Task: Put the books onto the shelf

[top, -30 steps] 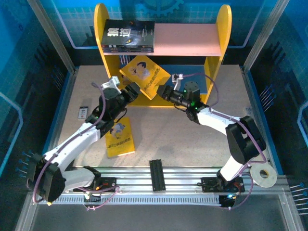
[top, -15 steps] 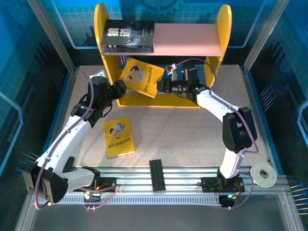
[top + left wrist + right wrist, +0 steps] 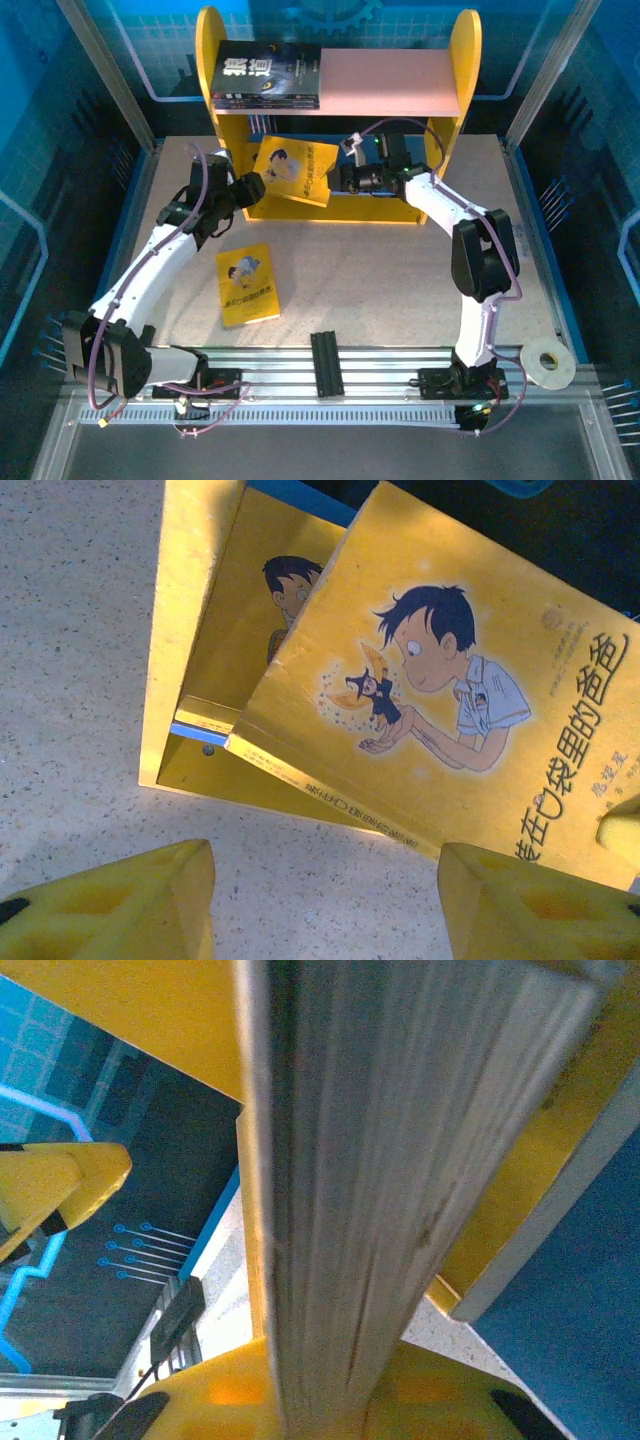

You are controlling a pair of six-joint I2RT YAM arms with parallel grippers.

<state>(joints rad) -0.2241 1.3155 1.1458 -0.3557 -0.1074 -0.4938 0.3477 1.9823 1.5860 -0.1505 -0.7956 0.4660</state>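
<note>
The right gripper (image 3: 342, 180) pinches the yellow paperback book with a cartoon boy (image 3: 297, 170) by its edge. The book is tilted in the bottom part of the small shelf with yellow round-topped sides (image 3: 463, 60), deeper in than a second ago. Its low corner seems to rest on the blue bottom board (image 3: 198, 732), but I can't be sure. The left gripper (image 3: 250, 187) has swung left and sits just beside the book, fingers wide apart and holding nothing. The other yellow book (image 3: 248, 284) has stayed flat on the speckled table (image 3: 400, 270).
</note>
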